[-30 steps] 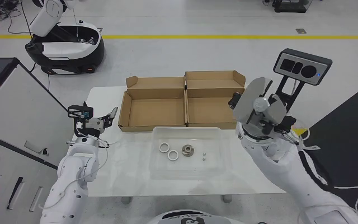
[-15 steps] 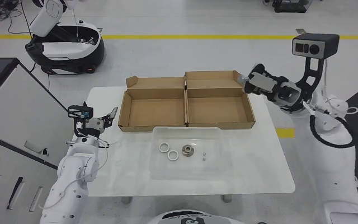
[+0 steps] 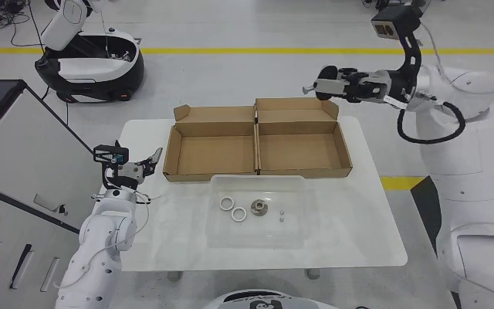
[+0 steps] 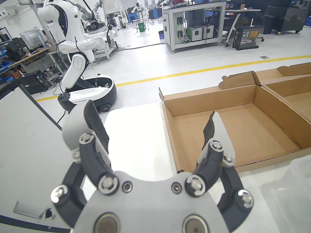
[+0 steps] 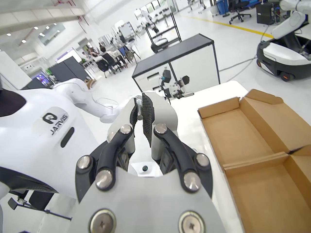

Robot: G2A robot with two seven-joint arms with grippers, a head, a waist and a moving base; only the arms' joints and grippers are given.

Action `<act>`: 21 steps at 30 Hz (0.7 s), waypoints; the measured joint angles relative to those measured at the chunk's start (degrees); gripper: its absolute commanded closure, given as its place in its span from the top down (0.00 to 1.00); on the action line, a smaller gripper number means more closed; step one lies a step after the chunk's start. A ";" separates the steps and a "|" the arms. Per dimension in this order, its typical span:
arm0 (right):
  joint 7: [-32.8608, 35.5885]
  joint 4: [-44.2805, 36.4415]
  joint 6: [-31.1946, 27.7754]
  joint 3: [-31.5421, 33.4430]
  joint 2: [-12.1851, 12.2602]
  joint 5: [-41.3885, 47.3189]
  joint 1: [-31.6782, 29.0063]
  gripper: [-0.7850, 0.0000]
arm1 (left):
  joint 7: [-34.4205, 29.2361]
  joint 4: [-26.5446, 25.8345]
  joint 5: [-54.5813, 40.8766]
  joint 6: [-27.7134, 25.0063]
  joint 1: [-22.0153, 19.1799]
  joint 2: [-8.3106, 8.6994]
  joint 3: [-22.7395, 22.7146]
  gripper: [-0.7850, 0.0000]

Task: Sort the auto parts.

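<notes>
Upper right in the top view, our right gripper pinches a silver threaded metal bolt in its fingers, above the brown cardboard boxes' right corner. At left, our left gripper has its fingers spread. Two white rings lie in the clear plastic tray, centre.

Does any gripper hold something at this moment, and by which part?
The right gripper is shut on a small metal bolt, clamped along its threaded shank. The left gripper is open and holds nothing.

Robotics lab hall, humanoid robot, yellow floor line, equipment rack
</notes>
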 measured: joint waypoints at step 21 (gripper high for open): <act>-5.77 13.24 -5.71 -26.34 2.94 -42.30 16.45 0.00 | 0.00 0.00 0.00 0.00 0.00 0.00 0.00 1.00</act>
